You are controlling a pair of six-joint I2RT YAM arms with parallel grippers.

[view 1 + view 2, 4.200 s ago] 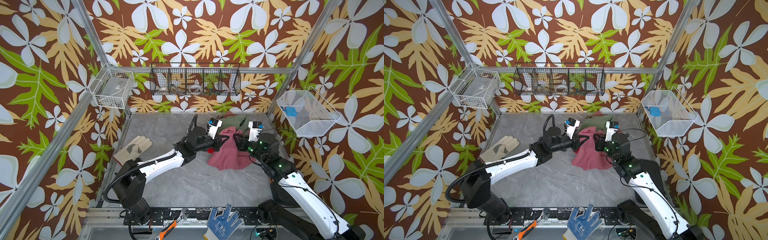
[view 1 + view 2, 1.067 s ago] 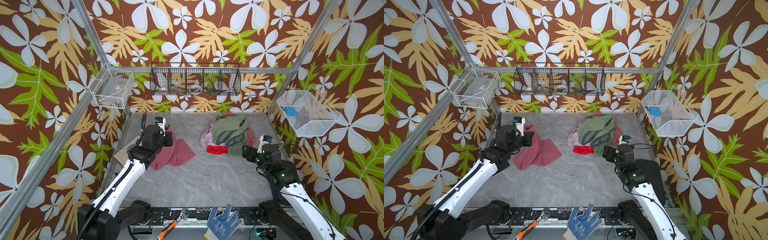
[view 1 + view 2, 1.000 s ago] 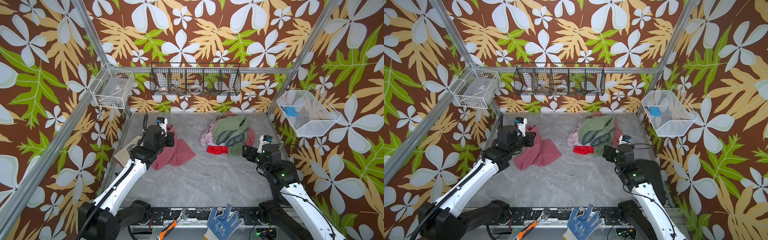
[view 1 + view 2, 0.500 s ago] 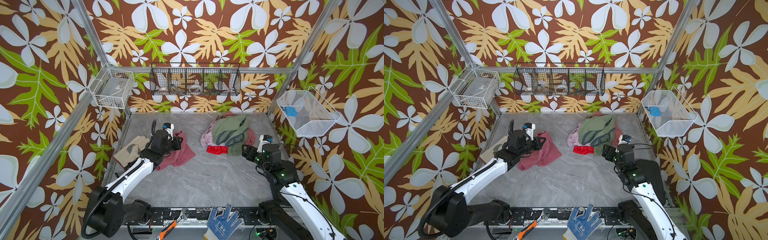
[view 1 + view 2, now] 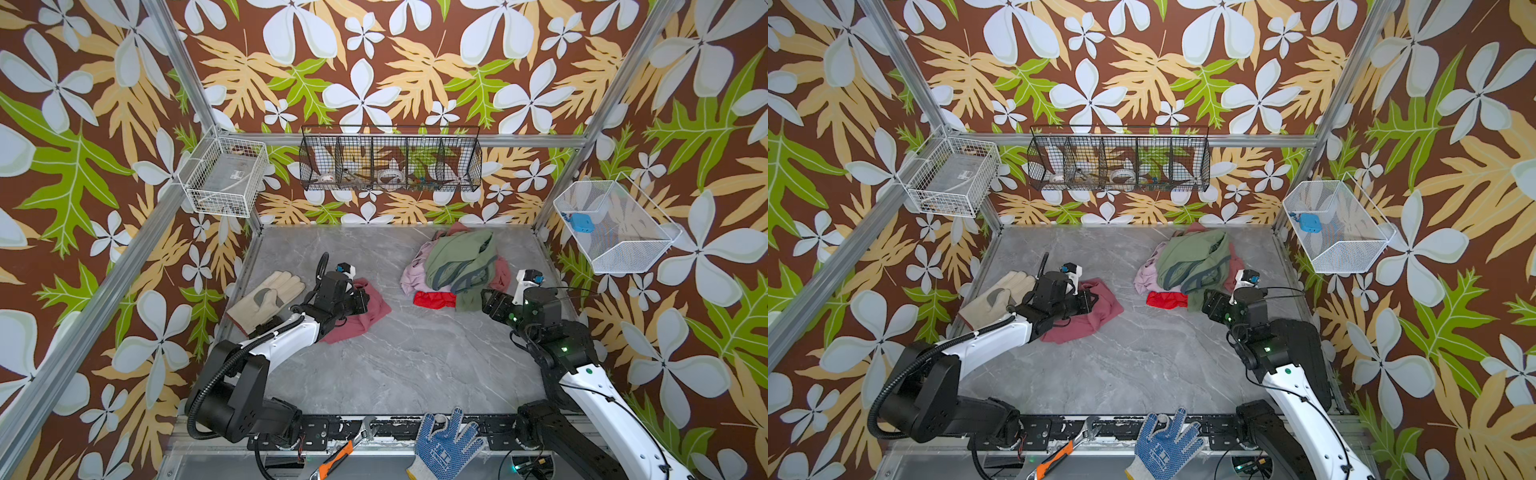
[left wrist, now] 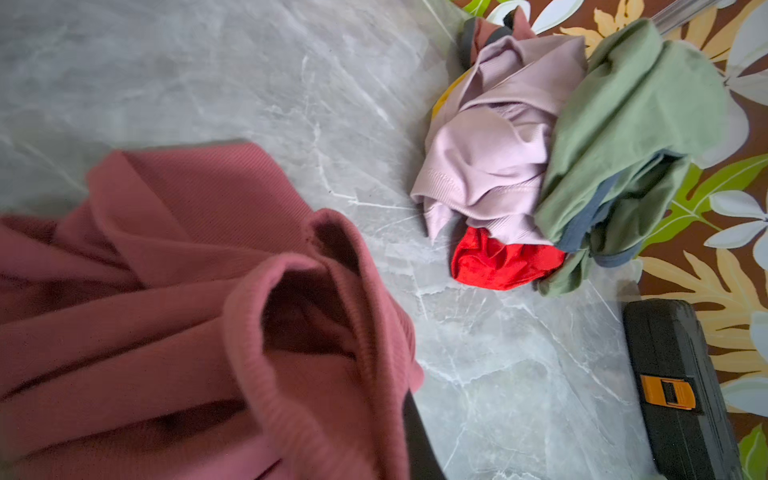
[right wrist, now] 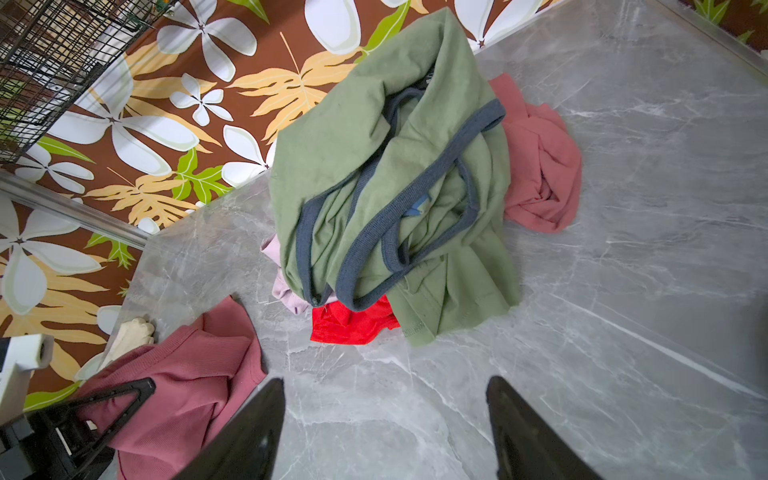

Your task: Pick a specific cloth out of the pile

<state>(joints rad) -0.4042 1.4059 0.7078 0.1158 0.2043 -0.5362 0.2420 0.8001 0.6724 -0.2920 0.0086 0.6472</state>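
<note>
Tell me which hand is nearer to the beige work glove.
Left. The left hand, gripping the dusty rose fabric cloth, is beside the glove; the right hand is far across the table.

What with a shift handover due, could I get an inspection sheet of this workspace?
Surface: grey marble table.
Job's things: rose cloth lies apart from the pile, left of it.
Clutter: beige glove beside the cloth; blue glove and wrench on the front rail.
Grippers: left gripper shut on the cloth; right gripper open, empty, near the pile.
Cables: black hose along the left arm; thin cable by the right arm.
Surroundings: three wire baskets on flowered walls.
</note>
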